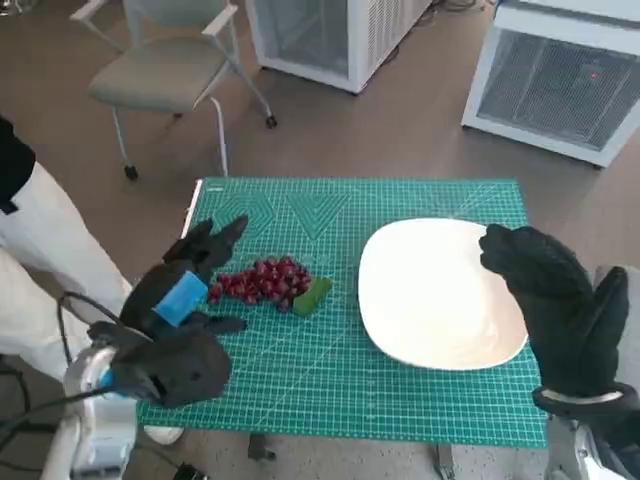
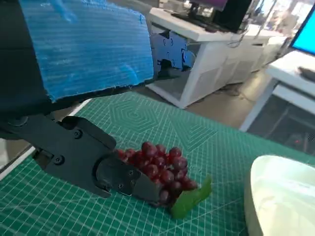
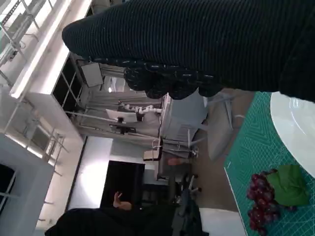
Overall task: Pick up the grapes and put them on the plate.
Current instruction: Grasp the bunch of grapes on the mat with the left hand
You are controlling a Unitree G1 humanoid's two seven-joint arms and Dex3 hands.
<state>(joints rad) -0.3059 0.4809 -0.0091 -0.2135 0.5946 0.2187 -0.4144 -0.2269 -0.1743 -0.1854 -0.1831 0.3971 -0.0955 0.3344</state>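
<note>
On the green gridded cutting mat (image 1: pixel 330 390) that covers the desk lies a bunch of dark red grapes (image 1: pixel 262 280) with a green leaf (image 1: pixel 312 296) at one end. Its long axis runs across the desk, the leaf end pointing toward the round white plate (image 1: pixel 435 295), the other end toward the left hand (image 1: pixel 185 300). The grapes rest on the mat, not on the plate, with a strip of bare mat between leaf and plate rim.

That black left hand, blue tape on its back, hovers at the bunch's near end with its fingers (image 2: pixel 123 179) spread apart and holding nothing; one reaches past the far side of the bunch, another lies along the near side, its tip well above the fruit.

Over the plate's right edge hangs the right hand (image 1: pixel 555 300) in its black knitted glove, loosely curled and holding nothing.

Beyond the desk stand a grey chair (image 1: pixel 170 70) and white cabinets (image 1: pixel 560 80). A person in white (image 1: pixel 45 250) is at the left.
</note>
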